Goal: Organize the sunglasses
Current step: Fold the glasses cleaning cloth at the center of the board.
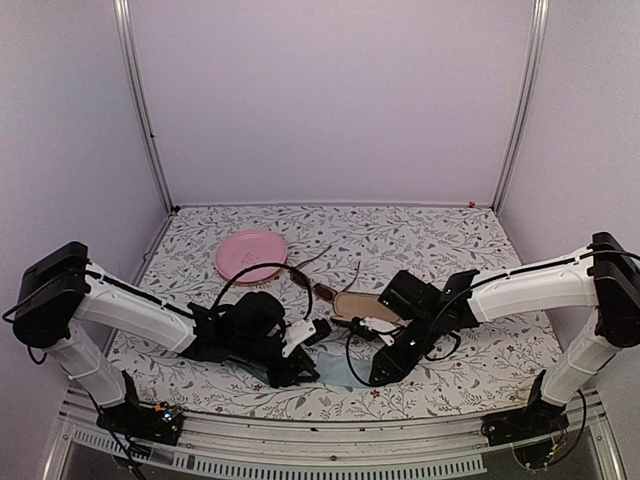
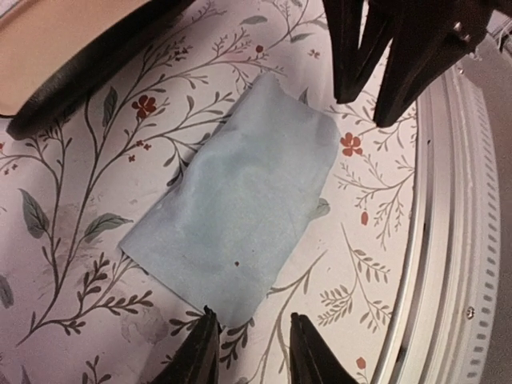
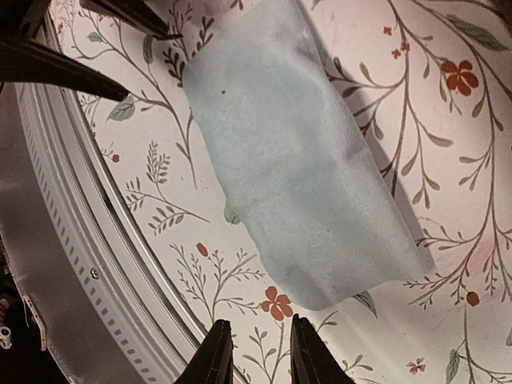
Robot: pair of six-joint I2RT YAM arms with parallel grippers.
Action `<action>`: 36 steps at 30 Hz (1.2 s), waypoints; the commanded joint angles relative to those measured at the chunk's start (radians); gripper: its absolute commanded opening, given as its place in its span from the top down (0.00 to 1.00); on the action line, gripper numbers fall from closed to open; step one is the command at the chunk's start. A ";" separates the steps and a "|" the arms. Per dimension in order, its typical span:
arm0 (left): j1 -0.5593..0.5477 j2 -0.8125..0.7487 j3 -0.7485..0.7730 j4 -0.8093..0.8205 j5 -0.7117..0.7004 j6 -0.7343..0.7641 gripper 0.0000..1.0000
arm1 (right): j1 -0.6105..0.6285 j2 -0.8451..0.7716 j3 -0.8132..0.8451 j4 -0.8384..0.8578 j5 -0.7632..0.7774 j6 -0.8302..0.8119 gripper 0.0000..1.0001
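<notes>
The reddish-brown sunglasses lie on the floral table behind both arms, thin arms pointing away. The pale-framed pair is not visible. A grey-blue cloth lies near the front edge between my grippers, and it also shows in the left wrist view and the right wrist view. My left gripper is open and empty, with its tips at one end of the cloth. My right gripper is open and empty, just short of the other end.
A black hard case lies open with its tan lining up, next to the sunglasses, and its edge shows in the left wrist view. A pink plate sits at the back left. The metal front rail runs close by the cloth.
</notes>
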 commanded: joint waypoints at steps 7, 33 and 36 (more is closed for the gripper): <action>0.016 -0.020 -0.024 0.170 0.082 -0.117 0.67 | -0.011 -0.012 -0.060 0.297 -0.139 0.138 0.73; -0.031 0.126 0.054 0.071 0.037 -0.208 0.72 | -0.129 0.049 -0.162 0.294 -0.052 0.201 0.75; -0.043 0.118 0.061 0.061 0.024 -0.223 0.73 | -0.144 0.050 -0.143 0.263 -0.043 0.178 0.75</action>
